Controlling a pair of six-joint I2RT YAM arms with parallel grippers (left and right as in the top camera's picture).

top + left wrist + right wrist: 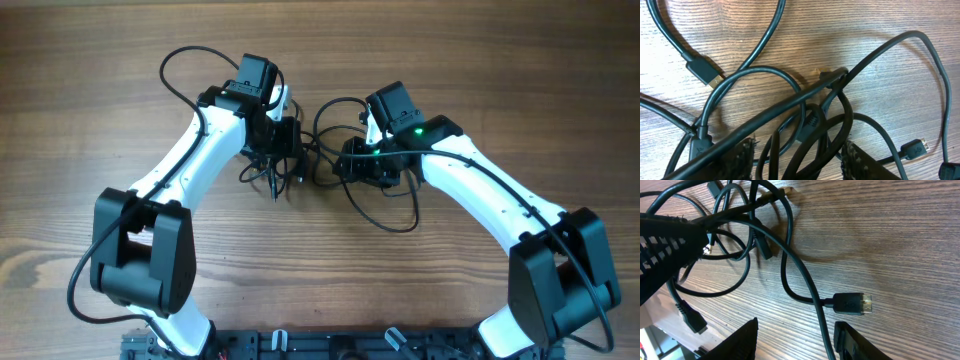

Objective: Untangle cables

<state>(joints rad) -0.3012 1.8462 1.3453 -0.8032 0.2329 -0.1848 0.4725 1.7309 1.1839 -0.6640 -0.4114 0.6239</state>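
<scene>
Cables (805, 125) lie knotted at the middle of the table (100, 100). Several bulge through the left gripper (799, 150), whose jaws stand spread, with one taut strand riding over a finger. Right gripper (795, 327) is spread too, straddling one cord beside a loose plug (852, 303) and pinching nothing. Best to nip that free end and draw it slowly outward while the left steadies the knot. No containers show.

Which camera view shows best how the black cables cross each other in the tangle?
The left wrist view: the cables fill the picture and their crossings are clear. Overhead, they look small and are partly hidden. The right wrist view shows the crossings only in its upper left corner.
</scene>
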